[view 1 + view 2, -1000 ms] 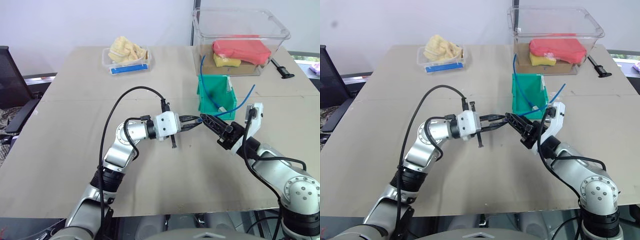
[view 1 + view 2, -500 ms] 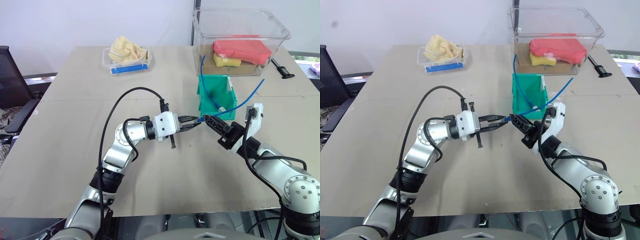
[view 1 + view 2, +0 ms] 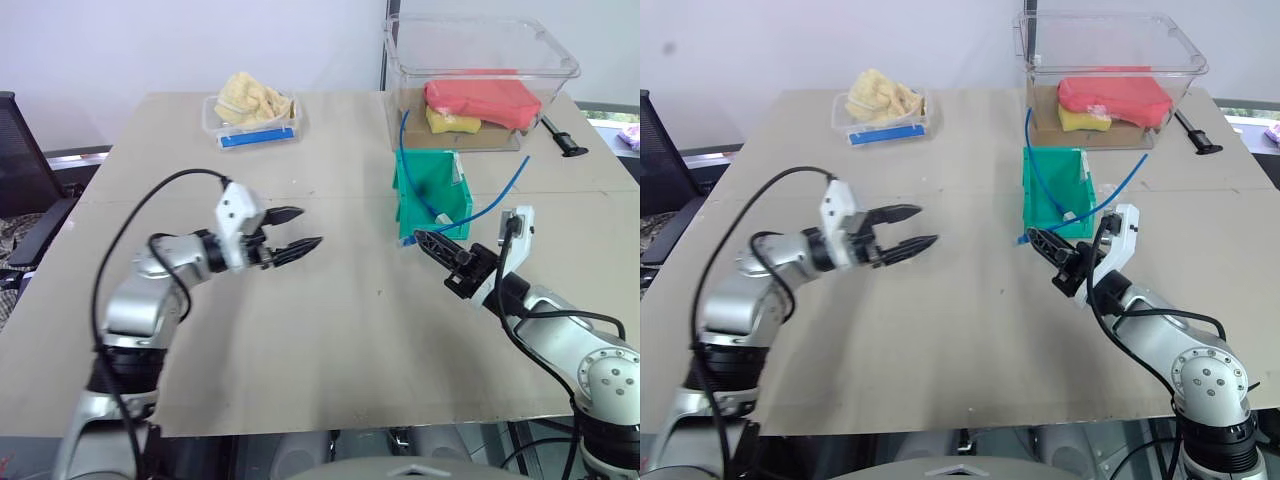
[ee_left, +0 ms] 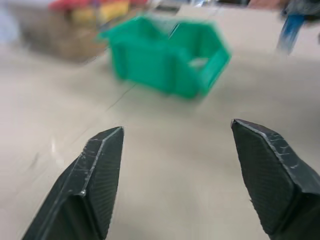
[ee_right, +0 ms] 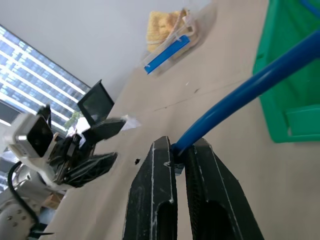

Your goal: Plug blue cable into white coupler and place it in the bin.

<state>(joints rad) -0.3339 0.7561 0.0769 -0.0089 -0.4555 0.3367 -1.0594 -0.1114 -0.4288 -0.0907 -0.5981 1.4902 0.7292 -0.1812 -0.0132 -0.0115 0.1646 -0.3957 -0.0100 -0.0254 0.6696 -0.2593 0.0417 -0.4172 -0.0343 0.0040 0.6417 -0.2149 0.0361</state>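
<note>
My right gripper [image 3: 417,238] is shut on one end of the blue cable [image 3: 500,188], just in front of the low front wall of the green bin [image 3: 410,195]. From the fingers [image 5: 162,170] the cable [image 5: 240,95] rises to the right past the bin, and another blue stretch lies inside the bin. My left gripper [image 3: 308,228] hangs open and empty over the table, well to the left of the bin, its fingers [image 4: 95,175] wide apart and pointing toward the bin [image 4: 150,65]. The white coupler is visible inside the bin.
A large clear tub [image 3: 560,70] with red and yellow items stands right behind the bin. A small clear tray [image 3: 290,125] of yellow items sits at the back left. A black tool [image 3: 560,138] lies at the right edge, and a chair [image 3: 20,160] stands off the left side.
My left gripper let go of the cable end, opened and swung away to the left. My right gripper closed on that end and has stayed in place.
</note>
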